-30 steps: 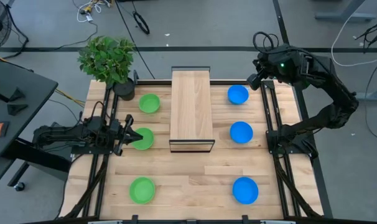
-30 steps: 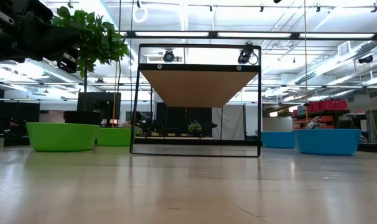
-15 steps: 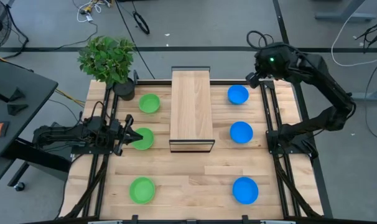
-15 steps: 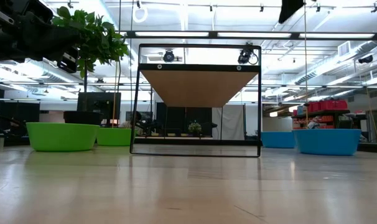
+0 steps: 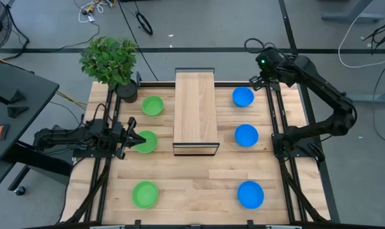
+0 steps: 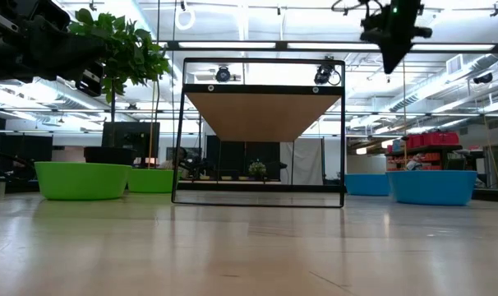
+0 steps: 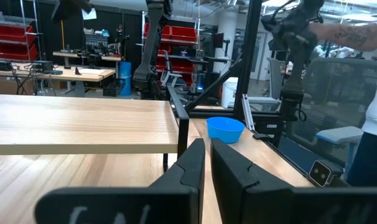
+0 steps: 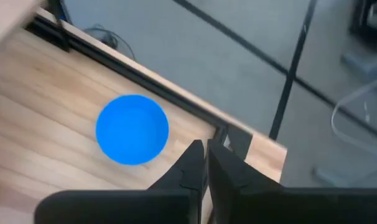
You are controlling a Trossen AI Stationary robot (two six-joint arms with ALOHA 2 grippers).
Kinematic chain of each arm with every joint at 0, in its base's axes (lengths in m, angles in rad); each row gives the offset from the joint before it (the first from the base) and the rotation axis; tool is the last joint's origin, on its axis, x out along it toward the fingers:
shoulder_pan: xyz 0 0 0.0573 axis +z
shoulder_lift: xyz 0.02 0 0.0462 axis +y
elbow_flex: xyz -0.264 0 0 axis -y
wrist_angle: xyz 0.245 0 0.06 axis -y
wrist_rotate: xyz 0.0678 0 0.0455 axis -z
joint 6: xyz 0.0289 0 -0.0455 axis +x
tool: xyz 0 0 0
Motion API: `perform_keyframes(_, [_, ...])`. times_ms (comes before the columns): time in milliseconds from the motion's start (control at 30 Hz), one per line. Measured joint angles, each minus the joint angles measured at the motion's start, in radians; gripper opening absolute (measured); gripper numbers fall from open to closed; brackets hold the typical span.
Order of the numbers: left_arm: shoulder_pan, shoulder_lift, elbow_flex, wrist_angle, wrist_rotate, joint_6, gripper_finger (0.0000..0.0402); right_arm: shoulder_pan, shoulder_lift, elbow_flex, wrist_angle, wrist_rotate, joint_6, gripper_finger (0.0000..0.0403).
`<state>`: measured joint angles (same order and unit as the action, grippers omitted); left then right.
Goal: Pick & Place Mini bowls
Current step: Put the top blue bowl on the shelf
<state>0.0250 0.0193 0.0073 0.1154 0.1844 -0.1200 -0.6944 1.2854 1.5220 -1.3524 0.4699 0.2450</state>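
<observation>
Blue far mini bowl [image 5: 243,97] approached from above by the right claw [image 5: 261,79].
The right claw, fingers together and empty, had swung inward; grasping not begun. Left claw [image 5: 133,138], also narrow, waited by a green mini bowl [image 5: 145,142].

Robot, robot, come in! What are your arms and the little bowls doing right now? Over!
Right gripper shut, empty, high beside the far blue bowl. Left gripper shut, well above the middle green bowl. Six bowls unstacked. Wooden stand between rows.
</observation>
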Motion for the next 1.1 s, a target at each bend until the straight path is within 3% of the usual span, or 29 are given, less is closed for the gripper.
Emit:
perform_keyframes(633, [0.000, 0.000, 0.000, 0.000, 0.000, 0.000, 0.0030, -0.042, 0.000, -0.288, 0.197, -0.099, 0.476, 0.0023])
perform_keyframes(1100, [0.000, 0.000, 0.000, 0.000, 0.000, 0.000, 0.0030, -0.103, 0.000, -0.484, 0.310, -0.201, 0.645, 0.0023])
